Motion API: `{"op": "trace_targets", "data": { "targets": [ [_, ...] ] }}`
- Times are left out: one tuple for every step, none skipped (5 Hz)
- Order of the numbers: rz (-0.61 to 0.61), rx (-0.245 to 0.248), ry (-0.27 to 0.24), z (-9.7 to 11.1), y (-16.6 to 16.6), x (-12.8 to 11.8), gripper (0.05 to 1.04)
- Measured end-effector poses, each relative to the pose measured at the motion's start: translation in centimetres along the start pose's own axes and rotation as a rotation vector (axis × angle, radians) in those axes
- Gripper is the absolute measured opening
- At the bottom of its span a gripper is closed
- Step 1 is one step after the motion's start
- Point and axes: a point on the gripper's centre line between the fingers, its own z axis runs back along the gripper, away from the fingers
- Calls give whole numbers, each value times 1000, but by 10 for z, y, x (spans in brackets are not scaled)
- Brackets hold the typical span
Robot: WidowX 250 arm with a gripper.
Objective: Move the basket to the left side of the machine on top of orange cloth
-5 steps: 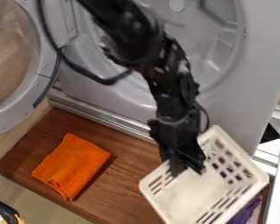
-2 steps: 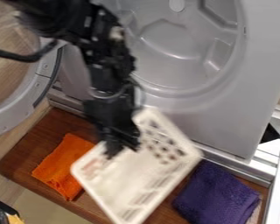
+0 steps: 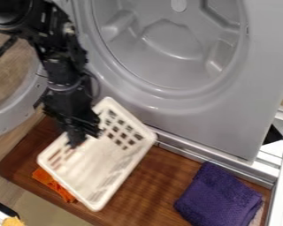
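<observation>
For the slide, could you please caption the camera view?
End effector with white basket over orange cloth.

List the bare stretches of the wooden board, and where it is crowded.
The wooden board's widest bare stretch lies between basket and purple cloth; a smaller one borders its left end, beside the orange cloth. It is crowded where the basket overlaps the orange cloth.

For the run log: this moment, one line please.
basket in jaws | basket over orange cloth | purple cloth right of basket | release pending
</observation>
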Motion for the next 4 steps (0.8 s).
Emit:
{"op": "trace_targets", "data": {
  "targets": [
    [72,-1,1,-1,34,1,102],
    [99,-17,19,-6,51,-1,102],
    [91,-42,55,-17,54,-2,135],
    [88,-50,67,-20,54,-4,334]
  ]
}}
